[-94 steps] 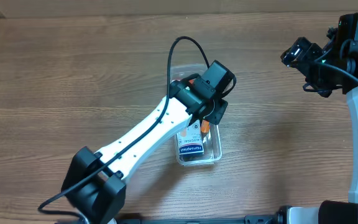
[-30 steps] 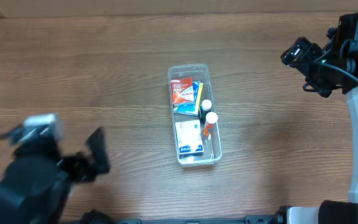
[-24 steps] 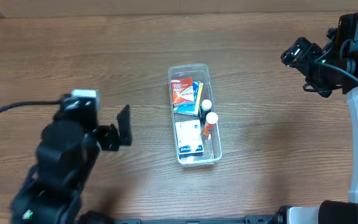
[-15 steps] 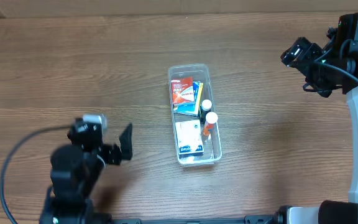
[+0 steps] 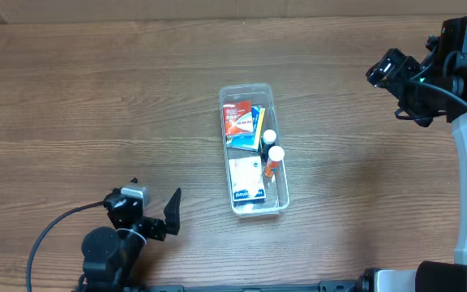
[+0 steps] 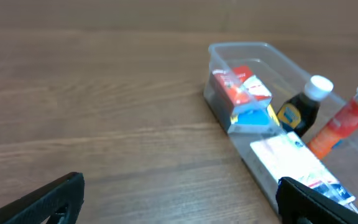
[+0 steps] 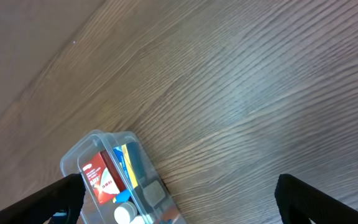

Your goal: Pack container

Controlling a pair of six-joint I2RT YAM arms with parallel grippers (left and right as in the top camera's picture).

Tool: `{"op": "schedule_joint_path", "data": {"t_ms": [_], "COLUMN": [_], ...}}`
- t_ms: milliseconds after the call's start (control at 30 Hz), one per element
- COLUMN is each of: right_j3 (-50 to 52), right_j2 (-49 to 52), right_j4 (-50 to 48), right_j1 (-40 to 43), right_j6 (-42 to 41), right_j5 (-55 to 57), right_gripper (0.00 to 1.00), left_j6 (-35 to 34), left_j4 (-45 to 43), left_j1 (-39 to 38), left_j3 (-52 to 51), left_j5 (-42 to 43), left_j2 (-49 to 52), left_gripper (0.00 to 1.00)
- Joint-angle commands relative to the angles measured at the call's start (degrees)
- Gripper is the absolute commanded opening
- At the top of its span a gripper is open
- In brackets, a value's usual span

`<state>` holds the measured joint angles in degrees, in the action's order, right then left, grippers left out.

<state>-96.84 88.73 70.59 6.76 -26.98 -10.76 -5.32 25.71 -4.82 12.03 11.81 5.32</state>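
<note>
Container (image 5: 246,87) sitting mid-table, holding red box (image 5: 236,119), dark bottle (image 5: 268,138), orange tube (image 5: 272,162), white box (image 5: 246,178).
Left hand (image 6: 179,182) hovering low, well apart from container, fingers spread, carrying nothing.
Right hand (image 7: 179,182) hanging far right, also spread and empty.
Judging packing nearly complete.
Advice: approaching from above, avoiding rim, not tipping tube.
Red box showing white lettering, white box showing blue printed band; both unreadable.

The clear, colourless plastic container (image 5: 282,188), a long narrow rectangular tub with rounded corners and a raised rim, rests upright and uncovered near the centre of the wooden table (image 5: 96,97), holding small boxes (image 5: 237,118) and two white-capped bottles (image 5: 271,158).
</note>
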Motion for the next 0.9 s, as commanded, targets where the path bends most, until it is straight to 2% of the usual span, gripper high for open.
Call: {"op": "schedule_joint_path", "data": {"t_ms": [0, 867], "right_j3": [-0.5, -0.5], "right_j2": [-0.1, -0.1], "right_j4": [-0.2, -0.2], "right_j1": [0.1, 0.1], "right_j6": [0.0, 0.0], "right_j5": [-0.5, -0.5], "right_gripper": [1.00, 1.00], "left_j6": [1.5, 1.5], "left_j4": [-0.3, -0.7], "left_j1": [0.3, 0.3], "left_j3": [-3.0, -4.8], "left_j5": [1.3, 1.2], "left_j2": [-4.1, -5.0], "left_gripper": [1.00, 1.00]}}
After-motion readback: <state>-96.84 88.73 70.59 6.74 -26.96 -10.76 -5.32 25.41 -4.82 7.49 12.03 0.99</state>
